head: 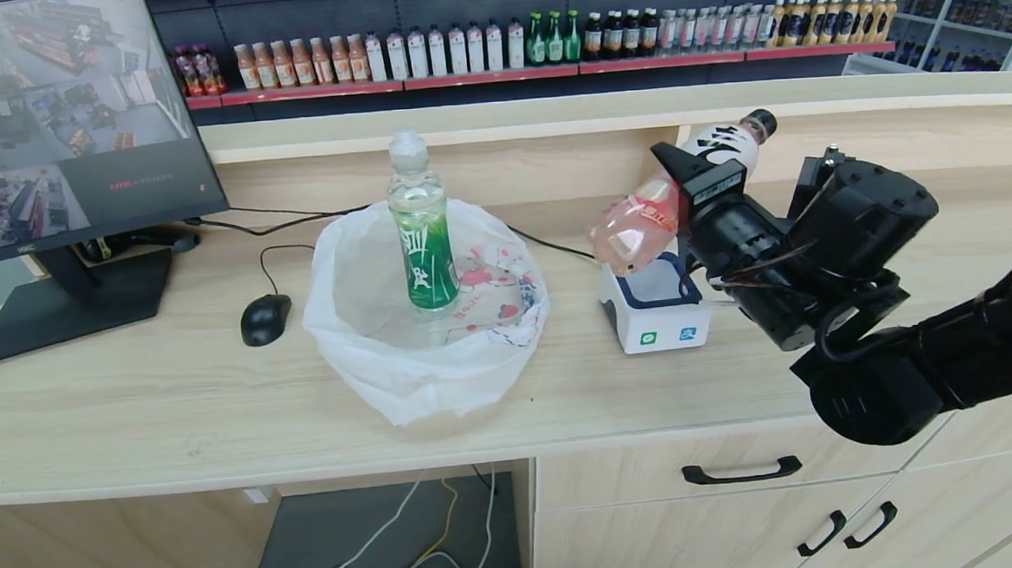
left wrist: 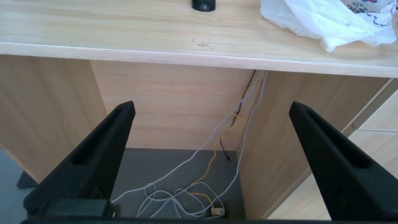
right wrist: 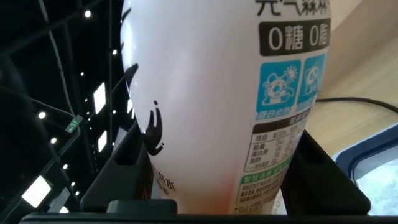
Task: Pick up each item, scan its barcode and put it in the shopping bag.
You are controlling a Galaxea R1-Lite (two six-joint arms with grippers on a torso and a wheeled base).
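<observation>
My right gripper [head: 701,178] is shut on a pink drink bottle [head: 651,211] with a white label and black cap, held tilted with its bottom just above the white barcode scanner [head: 653,315]. The bottle's label [right wrist: 236,99] shows between the black fingers [right wrist: 127,165] in the right wrist view. A white shopping bag [head: 426,323] lies open in the middle of the counter with a green-labelled bottle [head: 421,228] standing upright inside it. My left gripper [left wrist: 211,155] hangs open in front of the counter's front edge, with nothing between its fingers.
A monitor [head: 56,126] on its stand is at the counter's left, a black mouse [head: 265,319] beside the bag, cables running behind. A raised ledge [head: 549,113] backs the counter. Drawers [head: 741,471] sit under its right part; loose cables [left wrist: 199,186] lie below.
</observation>
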